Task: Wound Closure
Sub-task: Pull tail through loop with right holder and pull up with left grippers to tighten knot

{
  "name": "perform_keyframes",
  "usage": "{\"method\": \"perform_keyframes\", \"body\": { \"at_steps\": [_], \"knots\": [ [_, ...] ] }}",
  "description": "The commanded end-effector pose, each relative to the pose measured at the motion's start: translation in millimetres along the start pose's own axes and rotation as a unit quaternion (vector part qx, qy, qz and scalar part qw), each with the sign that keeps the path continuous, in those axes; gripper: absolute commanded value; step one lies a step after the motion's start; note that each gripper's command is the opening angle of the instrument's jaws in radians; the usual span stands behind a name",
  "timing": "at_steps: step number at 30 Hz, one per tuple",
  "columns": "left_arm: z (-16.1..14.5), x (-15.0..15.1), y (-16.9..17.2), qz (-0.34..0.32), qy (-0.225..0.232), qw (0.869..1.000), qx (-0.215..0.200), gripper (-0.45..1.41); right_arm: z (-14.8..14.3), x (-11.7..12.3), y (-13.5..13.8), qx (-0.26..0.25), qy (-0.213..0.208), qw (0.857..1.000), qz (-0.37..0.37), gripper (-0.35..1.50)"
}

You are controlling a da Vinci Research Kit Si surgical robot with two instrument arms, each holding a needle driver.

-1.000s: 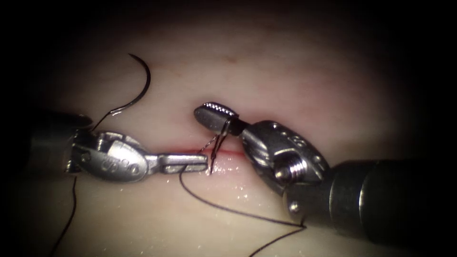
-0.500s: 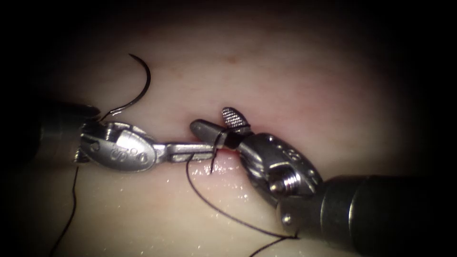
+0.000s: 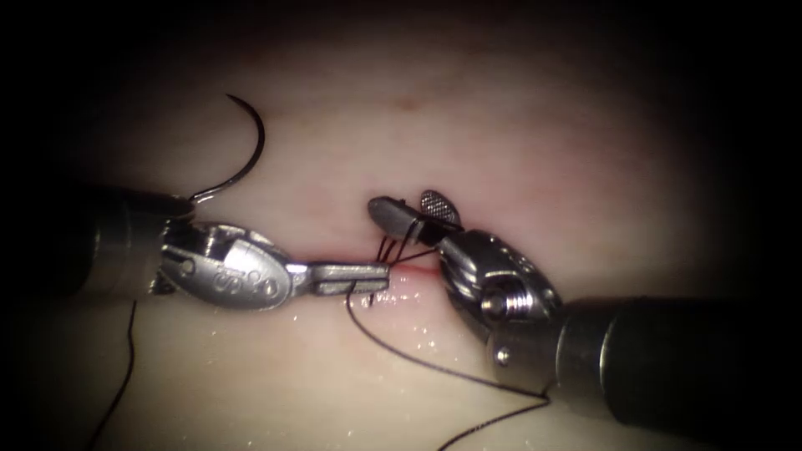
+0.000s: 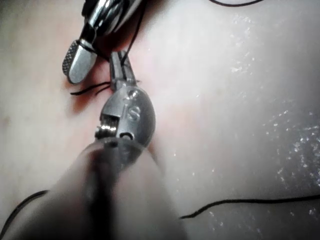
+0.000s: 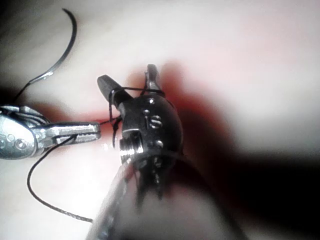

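Note:
The curved needle (image 3: 246, 154) lies free on the tissue (image 3: 518, 142) to the upper left, out of the tissue and held by neither tool. My left tool (image 3: 378, 276) lies along the cut (image 3: 422, 268), jaws shut on the thread (image 3: 418, 361) near the stitch. My right tool (image 3: 413, 210) is just right of it with its jaws open and loops of thread wound around them. In the right wrist view the right tool (image 5: 127, 80) stands open, wrapped in thread, beside the left tool (image 5: 92, 131) and the needle (image 5: 67, 47). The left wrist view has the left tool (image 4: 120, 67) shut beside a right fingertip (image 4: 77, 60).
Thread runs from the stitch down and right under the right shaft (image 3: 668, 367). Another strand (image 3: 125, 367) trails down on the left from the needle's tail. Red fluid lines the cut.
The left tool has slid right along the cut with the thread. The right tool has turned, spread its jaws wider and shifted; the thread loops now sit around its jaws.

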Motion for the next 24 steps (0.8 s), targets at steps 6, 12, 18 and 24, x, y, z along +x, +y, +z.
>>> {"method": "perform_keyframes", "body": {
  "at_steps": [6,12,18,24],
  "knots": [
    [0.7,-0.4,0.4,0.0,0.002,1.0,-0.001,-0.45,2.4,-2.2,1.0,-0.001,-0.036,0.999,0.009,0.68],
    [0.6,-0.3,0.7,0.0,0.003,1.0,-0.002,-0.45,4.1,-3.2,1.3,-0.008,-0.052,0.999,0.006,0.58],
    [0.6,-0.5,1.0,0.002,0.005,1.0,-0.004,-0.45,4.3,-2.5,0.4,-0.012,-0.05,0.999,0.011,-0.16],
    [0.5,-0.6,1.5,0.005,0.006,1.0,-0.005,-0.45,3.8,-2.3,0.2,-0.037,-0.035,0.999,0.013,-0.35]
  ]
}}
